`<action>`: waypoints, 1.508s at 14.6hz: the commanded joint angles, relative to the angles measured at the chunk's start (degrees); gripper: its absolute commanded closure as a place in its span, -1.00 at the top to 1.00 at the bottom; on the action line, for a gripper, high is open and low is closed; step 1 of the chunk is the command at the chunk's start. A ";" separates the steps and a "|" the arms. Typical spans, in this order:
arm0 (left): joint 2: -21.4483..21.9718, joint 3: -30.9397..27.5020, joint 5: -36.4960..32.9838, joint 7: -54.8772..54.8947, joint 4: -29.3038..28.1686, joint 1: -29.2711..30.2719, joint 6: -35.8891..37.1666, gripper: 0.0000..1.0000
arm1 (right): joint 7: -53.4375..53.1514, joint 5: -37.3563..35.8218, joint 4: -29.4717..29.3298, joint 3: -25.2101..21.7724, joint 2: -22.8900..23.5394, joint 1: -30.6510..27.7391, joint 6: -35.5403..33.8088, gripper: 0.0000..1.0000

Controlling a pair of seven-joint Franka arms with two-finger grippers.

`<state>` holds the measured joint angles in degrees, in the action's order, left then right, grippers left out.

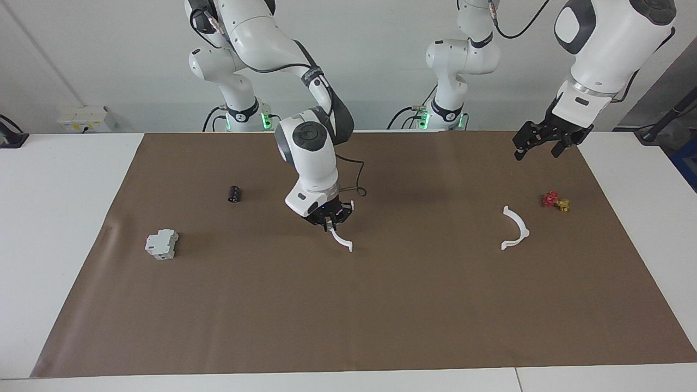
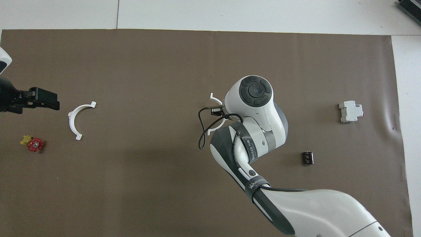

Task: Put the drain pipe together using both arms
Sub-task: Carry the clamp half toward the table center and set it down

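My right gripper clamped one half-ring; my left gripper, jaws spread, hung nearest the second half-ring, toward my left arm's end.

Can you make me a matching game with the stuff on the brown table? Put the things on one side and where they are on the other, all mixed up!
Things:
1. white half-ring in the right gripper
2. white half-ring on the mat
3. small black cylinder
4. red and yellow valve

Places or states:
A. lying flat near the left arm's end, not held
B. lying between the grey-white block and the right gripper
C. pinched midway along its curve, near the mat's middle
D. beside the loose half-ring, under the left gripper

Pairs: 1-C, 2-A, 3-B, 4-D
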<state>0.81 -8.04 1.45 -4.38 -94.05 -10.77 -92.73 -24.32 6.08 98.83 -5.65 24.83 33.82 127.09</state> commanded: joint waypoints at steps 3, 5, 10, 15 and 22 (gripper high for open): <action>0.34 0.30 0.57 -0.54 -0.08 0.40 -0.26 1.00 | -1.43 -4.22 1.71 -0.15 0.75 1.68 1.41 -1.00; 0.34 0.30 0.57 -0.54 -0.08 0.31 -0.26 1.00 | -1.43 -4.49 2.24 -0.15 0.84 2.82 2.28 -1.00; 0.34 0.30 0.57 -0.54 -0.08 0.32 -0.26 1.00 | -1.96 -4.49 5.40 -0.15 0.84 3.18 5.27 -1.00; 0.34 0.30 0.57 -0.54 -0.08 0.31 0.00 1.00 | -1.96 -4.49 5.93 -0.15 0.84 3.27 5.54 -1.00; 0.25 0.30 0.48 0.07 -0.08 0.31 -0.26 1.00 | -2.13 -4.41 4.88 -0.15 -0.21 3.53 5.37 1.00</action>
<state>0.81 -8.03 1.45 -4.38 -94.05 -10.77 -92.73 -24.45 2.78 103.33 -5.79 26.02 37.22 131.63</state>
